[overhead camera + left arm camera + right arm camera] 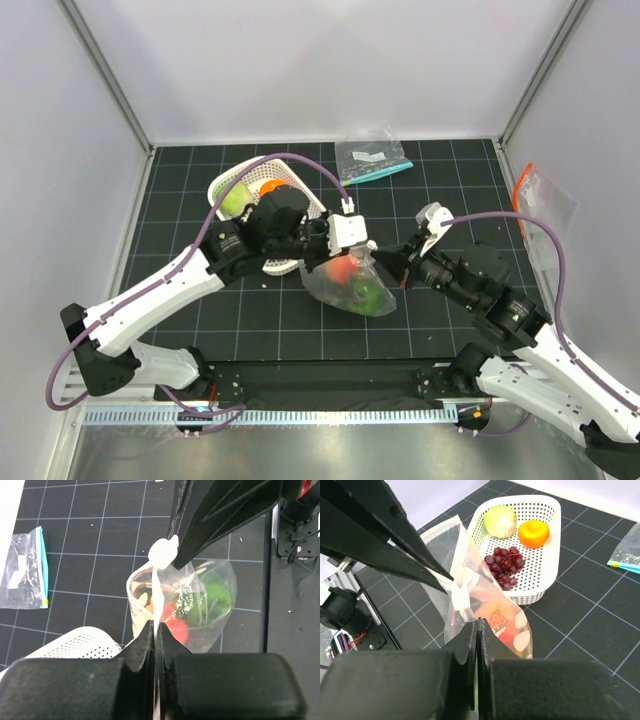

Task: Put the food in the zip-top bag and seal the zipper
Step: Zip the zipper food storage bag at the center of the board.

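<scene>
The zip-top bag (348, 285), clear with white dots, hangs between both grippers above the mat. It holds an orange-red food piece (340, 270) and a dark green one (369, 292). My left gripper (156, 630) is shut on the bag's mouth strip, the zipper (159, 587). My right gripper (480, 626) is shut on the same strip from the other side. Between them the strip is bunched into a white lump (460, 597). In the white basket (540, 502) lie a pale green fruit (500, 521), an orange one (533, 533) and purple grapes (505, 565).
A smaller clear bag with a teal strip (372, 160) lies at the back of the mat. A clear bag with an orange strip (540, 205) sits at the right edge. The left arm reaches across the basket (216, 187).
</scene>
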Available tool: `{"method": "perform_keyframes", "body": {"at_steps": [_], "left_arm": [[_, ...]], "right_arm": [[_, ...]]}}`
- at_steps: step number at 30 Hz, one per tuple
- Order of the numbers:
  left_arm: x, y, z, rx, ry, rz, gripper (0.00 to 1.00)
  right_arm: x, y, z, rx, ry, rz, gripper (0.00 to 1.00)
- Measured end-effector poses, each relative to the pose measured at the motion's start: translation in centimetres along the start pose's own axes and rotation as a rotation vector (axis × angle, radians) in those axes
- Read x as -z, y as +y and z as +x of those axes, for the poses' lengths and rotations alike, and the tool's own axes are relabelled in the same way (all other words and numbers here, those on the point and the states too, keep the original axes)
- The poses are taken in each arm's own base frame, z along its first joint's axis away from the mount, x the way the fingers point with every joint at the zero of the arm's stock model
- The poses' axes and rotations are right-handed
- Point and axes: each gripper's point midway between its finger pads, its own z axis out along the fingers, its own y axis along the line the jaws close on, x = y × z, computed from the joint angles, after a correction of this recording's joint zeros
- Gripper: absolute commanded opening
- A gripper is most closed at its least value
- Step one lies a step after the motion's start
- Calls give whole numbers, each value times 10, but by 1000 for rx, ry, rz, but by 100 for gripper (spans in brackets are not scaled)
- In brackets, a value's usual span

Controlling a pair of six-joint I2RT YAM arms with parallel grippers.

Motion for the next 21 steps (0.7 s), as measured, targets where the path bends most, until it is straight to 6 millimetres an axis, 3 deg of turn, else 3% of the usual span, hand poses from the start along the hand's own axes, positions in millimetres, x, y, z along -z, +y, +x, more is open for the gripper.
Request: {"method": "perform_keyframes", "body": {"at_steps": [1,4,7,13,21], "left_arm": [[0,0,0,2,0,0,31],[1,4,0,7,-3,-11,64],[1,7,-1,29,-10,-17,78],[5,4,-10,94,-73,51,82],[18,-11,-37,141,-202,216,83]], "right_arm": [[0,0,0,0,0,0,1],[0,1,5,-3,21,-4,1],[1,3,12,-6,52,-20,1],[5,13,16,-13,84,-75,1],[2,31,17,-24,128,-172,1]]}}
